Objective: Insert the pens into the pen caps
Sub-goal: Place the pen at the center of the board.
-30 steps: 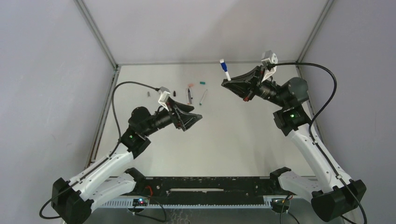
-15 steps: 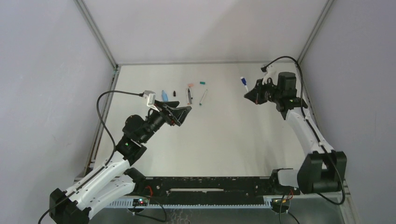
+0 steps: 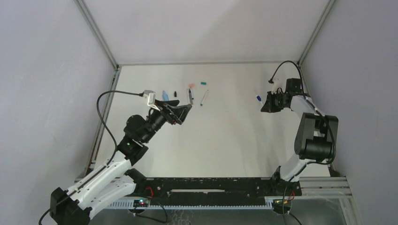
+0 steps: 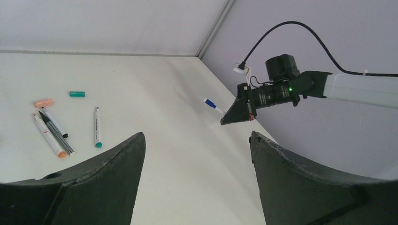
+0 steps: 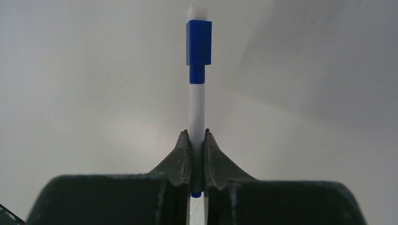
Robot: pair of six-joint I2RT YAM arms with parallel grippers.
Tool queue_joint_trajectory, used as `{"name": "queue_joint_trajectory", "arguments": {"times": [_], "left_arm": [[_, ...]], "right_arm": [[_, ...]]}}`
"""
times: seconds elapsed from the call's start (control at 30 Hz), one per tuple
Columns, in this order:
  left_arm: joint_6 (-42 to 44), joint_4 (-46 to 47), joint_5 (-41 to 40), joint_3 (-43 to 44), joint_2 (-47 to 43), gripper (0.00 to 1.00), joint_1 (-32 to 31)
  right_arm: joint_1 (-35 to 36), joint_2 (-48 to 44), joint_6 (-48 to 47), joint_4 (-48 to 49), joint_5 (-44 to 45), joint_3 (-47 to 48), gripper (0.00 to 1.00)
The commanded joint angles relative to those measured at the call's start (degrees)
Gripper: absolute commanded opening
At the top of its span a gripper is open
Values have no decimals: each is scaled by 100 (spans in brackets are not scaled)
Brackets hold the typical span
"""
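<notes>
Teal cap [image 4: 77, 94] near loose pens [image 4: 96, 126]

The right gripper [image 4: 226, 118] pinches a blue-capped pen [image 4: 212, 104]; well left of it lie four pens [image 4: 55, 136], a teal cap [image 4: 77, 93] and a salmon cap [image 4: 43, 102].

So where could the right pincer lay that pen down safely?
Bare table stretches between the left pincer and the right pincer gripping the blue-capped pen, down to the arm bases. Crowded only beyond the left pincer, where loose pens and caps lie.
</notes>
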Motion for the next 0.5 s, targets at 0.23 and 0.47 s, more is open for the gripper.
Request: {"name": "queue_joint_trajectory", "arguments": {"times": [0.23, 0.47], "left_arm": [[-158, 349, -17, -86, 219, 85, 42], [-190, 395, 14, -63, 312, 85, 37]], "right_arm": [[-105, 1266, 198, -443, 344, 1338, 14], [40, 1710, 719, -356, 948, 1708, 22]]}}
